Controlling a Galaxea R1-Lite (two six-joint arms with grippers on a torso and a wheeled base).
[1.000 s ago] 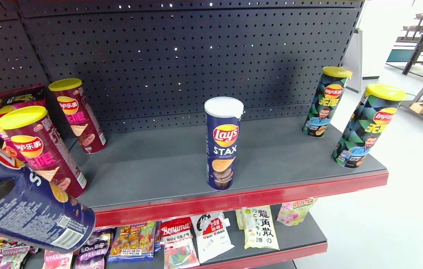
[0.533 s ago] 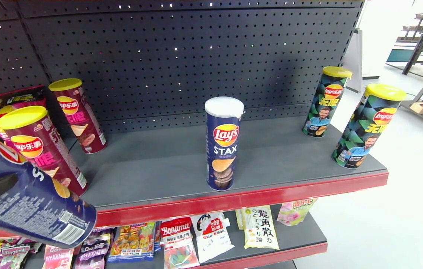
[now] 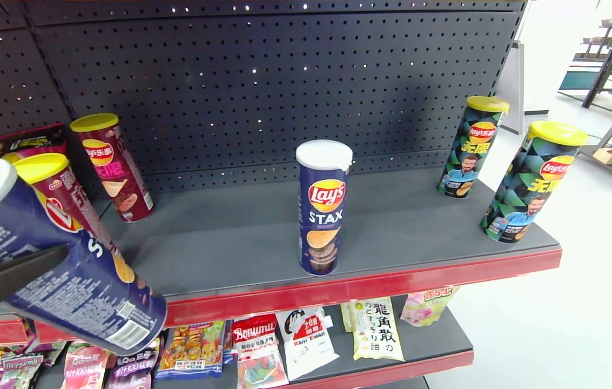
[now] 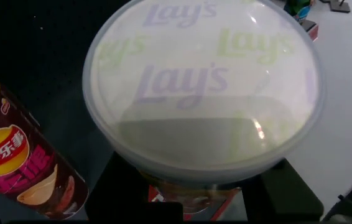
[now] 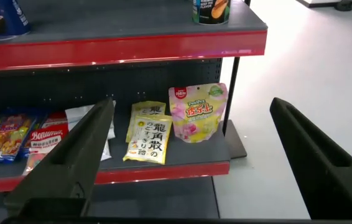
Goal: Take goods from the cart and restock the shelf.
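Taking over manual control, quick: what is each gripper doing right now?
Left gripper: closed on the blue chip can.
Right gripper: open, holding nothing.

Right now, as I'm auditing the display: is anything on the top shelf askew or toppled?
No: the standing cans on the shelf are upright. Only the held blue can in the left gripper is tilted, by the front-left edge.

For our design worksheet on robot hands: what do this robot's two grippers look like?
Right gripper: two long, matte black fingers, flat-sided and tapering toward blunt tips. Left gripper: a similar plain, unmarked black bar-shaped finger.
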